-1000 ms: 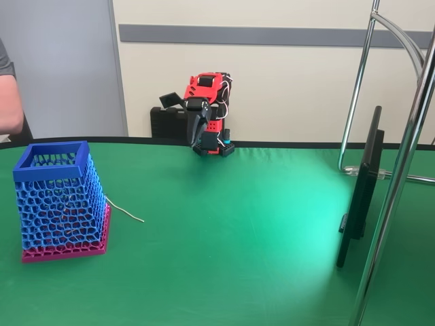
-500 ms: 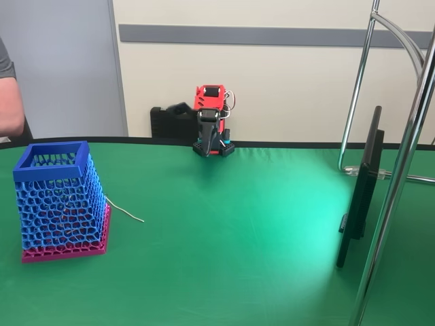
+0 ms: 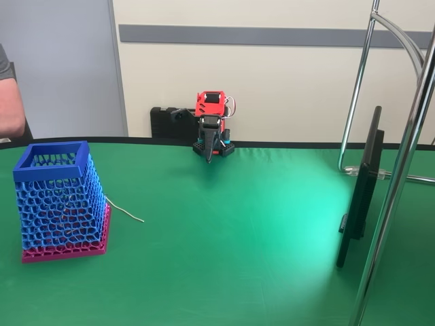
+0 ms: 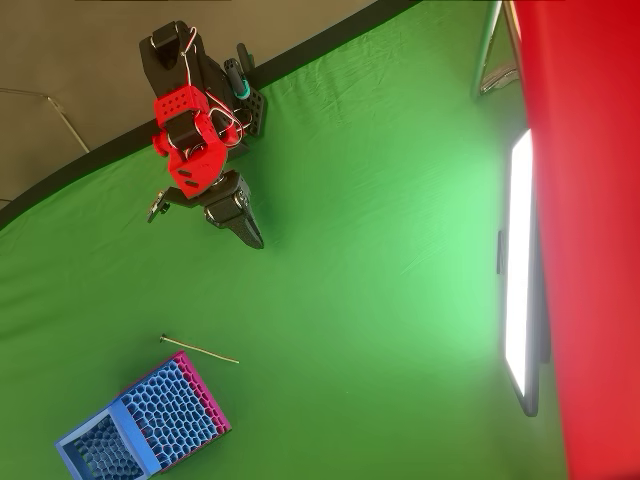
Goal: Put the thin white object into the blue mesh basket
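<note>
Lying flat on the green table point(image 3: 258, 224) in the fixed view, the thin white object point(image 3: 124, 210) sits just beside the blue mesh basket point(image 3: 58, 197), at about three o'clock from its foot, one end close to the pink base and the other pointing away toward four o'clock. It is outside the basket, so the wanted end is not reached here. The red arm is folded up near the table's far edge, at roughly two o'clock from the basket and well apart from it. Its gripper point(image 3: 208, 151) points down with the fingers drawn together to a narrow tip, and nothing is held in it. A person's arm shows at the left edge.

Turning to the overhead view, the thin white object point(image 4: 199, 350) lies just off the basket's point(image 4: 145, 425) pink-based side, at about twelve o'clock from it, with bare cloth between it and the gripper point(image 4: 252, 236). The gripper, at about one o'clock from the stick, looks closed and empty. Judging by this, reaching, grasping, lifting and dropping through the open top all remain.
</note>
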Available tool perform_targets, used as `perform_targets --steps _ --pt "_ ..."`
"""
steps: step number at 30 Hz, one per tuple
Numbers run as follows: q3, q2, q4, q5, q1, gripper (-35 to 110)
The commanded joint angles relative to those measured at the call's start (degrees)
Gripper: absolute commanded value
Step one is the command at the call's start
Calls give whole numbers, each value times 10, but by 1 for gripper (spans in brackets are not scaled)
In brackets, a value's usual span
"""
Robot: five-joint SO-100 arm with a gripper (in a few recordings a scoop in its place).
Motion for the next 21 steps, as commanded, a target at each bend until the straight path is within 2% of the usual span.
perform_targets --steps 1,21 --pt "4 4 -7 -4 -2 1" --pt "4 4 -9 -9 -3 1"
